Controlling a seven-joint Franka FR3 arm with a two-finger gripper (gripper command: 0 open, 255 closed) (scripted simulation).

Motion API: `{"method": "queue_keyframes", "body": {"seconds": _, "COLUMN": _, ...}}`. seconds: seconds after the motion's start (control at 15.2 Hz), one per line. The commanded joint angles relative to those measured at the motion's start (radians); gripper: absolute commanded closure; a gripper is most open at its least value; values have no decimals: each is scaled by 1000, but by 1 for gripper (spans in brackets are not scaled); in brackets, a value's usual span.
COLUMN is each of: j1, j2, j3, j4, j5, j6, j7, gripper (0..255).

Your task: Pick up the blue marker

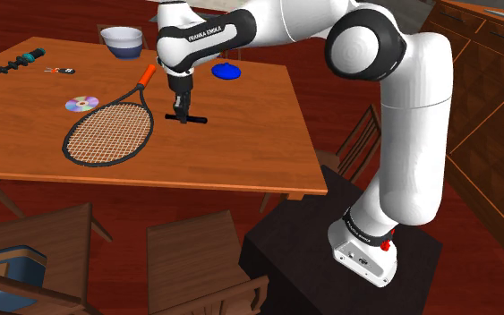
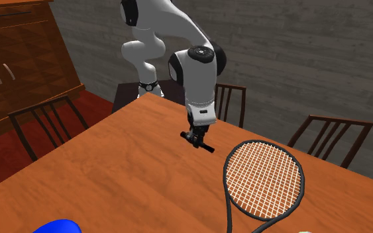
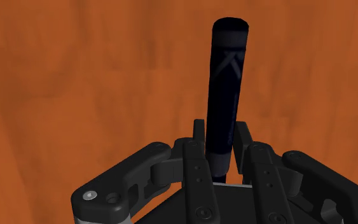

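While a black-framed racket [image 1: 106, 134] with an orange grip lies flat on the wooden table [image 1: 241, 166] just beside the gripper [image 1: 183, 111], nothing stands between the arm and its work; a shiny disc [image 1: 81, 103] rests near the racket's head, a dark spiral-shafted tool [image 1: 12, 64] lies at the table's far corner on the shoulder view's left, and a flat blue round object [image 1: 226, 71] sits beyond the wrist, apart from everything else; wooden chairs [image 1: 187, 255] crowd the near side, the black stand [image 1: 312, 242] is at the lower right, and a wooden cabinet [image 1: 482, 107] rises behind the arm; the marker [image 3: 225, 95], so dark a blue that it looks nearly black, is clasped between the two black fingers [image 3: 198, 137], which press on its lower part from either side, its long body jutting out past the fingertips; in the shoulder view it runs crosswise under the downward-pointing hand, close to the tabletop and clear of the racket's rim; a pale bowl [image 1: 122, 32] stands at the table's far edge, and its contents, if any, cannot be made out from this angle.
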Motion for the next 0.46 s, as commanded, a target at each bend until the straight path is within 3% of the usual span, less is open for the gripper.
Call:
{"method": "queue_keyframes", "body": {"seconds": 0.0, "j1": 0, "j2": -11, "j3": 0, "j4": 9, "j5": 1, "j6": -20, "j7": 0, "gripper": 255}}
{"method": "queue_keyframes", "body": {"seconds": 0.4, "j1": -1, "j2": -28, "j3": 1, "j4": 39, "j5": 2, "j6": -67, "j7": 1, "gripper": 255}}
